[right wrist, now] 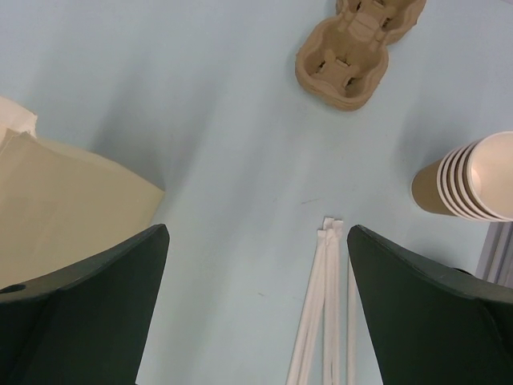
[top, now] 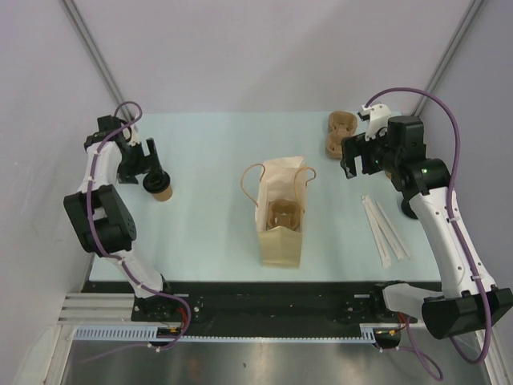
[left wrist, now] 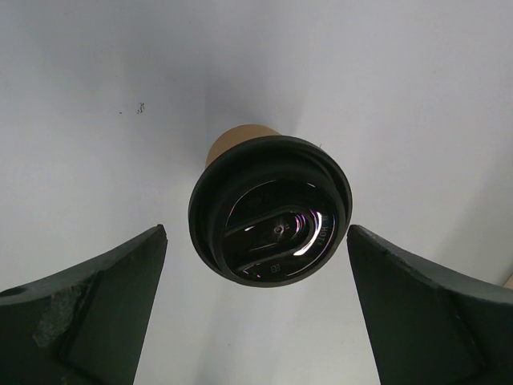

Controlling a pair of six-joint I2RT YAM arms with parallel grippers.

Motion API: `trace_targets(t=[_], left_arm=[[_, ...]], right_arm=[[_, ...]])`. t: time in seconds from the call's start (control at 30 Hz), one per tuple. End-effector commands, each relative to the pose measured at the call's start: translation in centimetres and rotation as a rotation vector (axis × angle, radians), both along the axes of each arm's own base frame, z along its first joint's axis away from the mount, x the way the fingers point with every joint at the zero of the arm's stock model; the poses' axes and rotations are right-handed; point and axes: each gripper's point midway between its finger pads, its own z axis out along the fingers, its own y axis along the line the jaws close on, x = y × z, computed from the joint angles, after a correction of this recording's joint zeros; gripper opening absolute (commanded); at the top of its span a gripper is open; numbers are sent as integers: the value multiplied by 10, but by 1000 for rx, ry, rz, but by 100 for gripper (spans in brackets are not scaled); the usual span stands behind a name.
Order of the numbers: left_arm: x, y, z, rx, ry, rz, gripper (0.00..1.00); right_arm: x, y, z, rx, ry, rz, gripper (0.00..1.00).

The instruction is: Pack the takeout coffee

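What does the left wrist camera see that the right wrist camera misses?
Only the left wrist: a lidded brown cup. Only the right wrist: a paper bag, cardboard cup carriers, wrapped straws, a stack of empty cups. Both: the table and two dark fingers, spread wide.

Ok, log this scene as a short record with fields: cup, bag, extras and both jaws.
coffee cup: black lid on, standing left of the bag, outside it
bag: upright, open, table centre
straws: lying right of the bag
cup carrier: far edge, right side
spare cups: nested stack, right side
left jaws: open, either side of the coffee cup, not touching
right jaws: open, empty, above the straws
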Motion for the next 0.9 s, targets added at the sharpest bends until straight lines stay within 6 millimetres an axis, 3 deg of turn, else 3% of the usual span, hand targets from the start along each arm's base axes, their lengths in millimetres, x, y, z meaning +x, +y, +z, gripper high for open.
trace_targets(t=[0.0, 0.6, 0.87], left_arm=[[7, -3, -4, -9, -20, 16, 100], [8, -8, -23, -36, 2, 9, 99], [11, -9, -7, -34, -33, 18, 99]], right_arm=[[3, 2, 18, 30, -37, -7, 100], [4, 0, 15, 25, -29, -7, 100], [3, 3, 13, 32, -20, 1, 100]])
